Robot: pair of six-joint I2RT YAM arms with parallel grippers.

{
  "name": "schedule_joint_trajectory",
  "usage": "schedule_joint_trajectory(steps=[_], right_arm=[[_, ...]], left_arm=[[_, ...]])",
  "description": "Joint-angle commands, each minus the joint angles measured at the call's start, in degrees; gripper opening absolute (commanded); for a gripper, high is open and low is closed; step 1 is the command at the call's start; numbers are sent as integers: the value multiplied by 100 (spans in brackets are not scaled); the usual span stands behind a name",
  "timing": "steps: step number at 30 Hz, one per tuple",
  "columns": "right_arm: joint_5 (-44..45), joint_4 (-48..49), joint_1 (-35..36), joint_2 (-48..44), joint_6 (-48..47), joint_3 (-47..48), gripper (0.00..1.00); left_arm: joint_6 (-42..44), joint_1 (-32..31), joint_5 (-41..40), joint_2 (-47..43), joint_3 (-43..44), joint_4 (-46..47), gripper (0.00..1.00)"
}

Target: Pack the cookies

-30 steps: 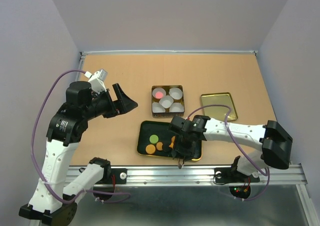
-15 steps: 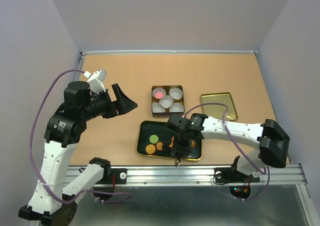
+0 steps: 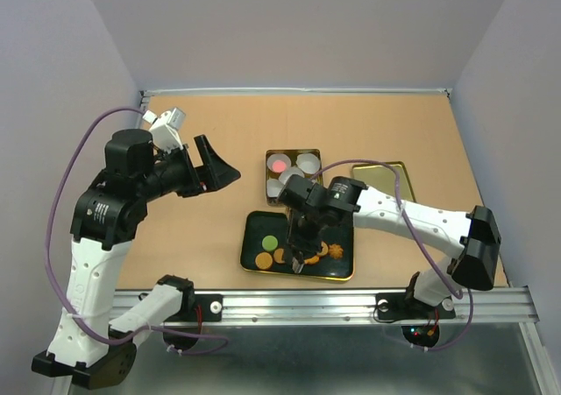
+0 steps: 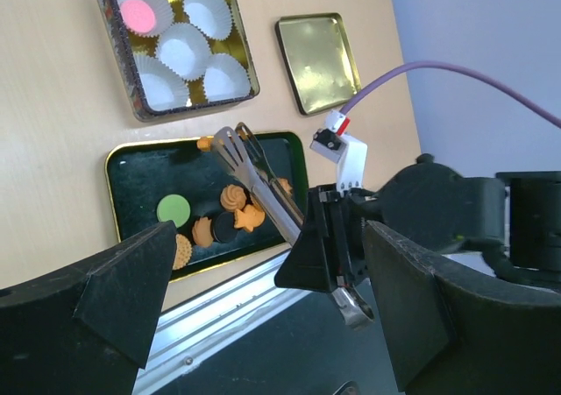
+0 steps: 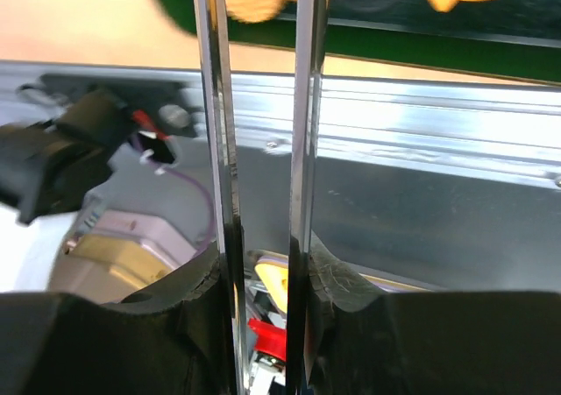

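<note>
Over the dark tray [image 3: 254, 234] the right pincer [image 3: 307, 232] is clenched on metal tongs [image 3: 299, 262], its black fingers [image 5: 105, 342] gripping the two blades. The tongs slant above the tray; their tips run out of the right wrist view. Most cookies [image 3: 263, 260] lie loose on the tray under and beside the tongs: a green round [image 4: 173, 209] and orange rounds to the left, with a dark round, a swirl and a star [image 4: 250, 215] right under the blades. Just beyond the tray stands a tin [image 3: 268, 181] of paper cups, and a pink cookie [image 3: 278, 163] sits in its far-left cup. A gold lid [image 3: 379, 178] lies to the right. The left pincer [image 3: 216, 169] is released, jaws wide, high over the desk [image 3: 202, 123], well apart from the tray.
</note>
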Motion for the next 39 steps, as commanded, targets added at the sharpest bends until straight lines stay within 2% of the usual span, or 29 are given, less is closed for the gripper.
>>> schedule_joint_trajectory(steps=[1, 9, 24, 30, 39], right_arm=[[319, -718, 24, 102, -176, 889, 23], [486, -1183, -230, 558, -466, 2381, 22], [170, -1228, -1426, 1552, -1459, 3746, 20], [205, -1228, -1584, 1939, -1635, 3773, 19], [302, -1149, -2129, 1729, -1829, 3273, 19]], left_arm=[[217, -89, -18, 79, 308, 9, 99], [278, -325, -229, 325, 685, 44, 99], [569, -853, -1090, 703, 1450, -132, 99], [630, -959, -1310, 721, 1591, -176, 99], [674, -1047, -1468, 730, 1635, -193, 99]])
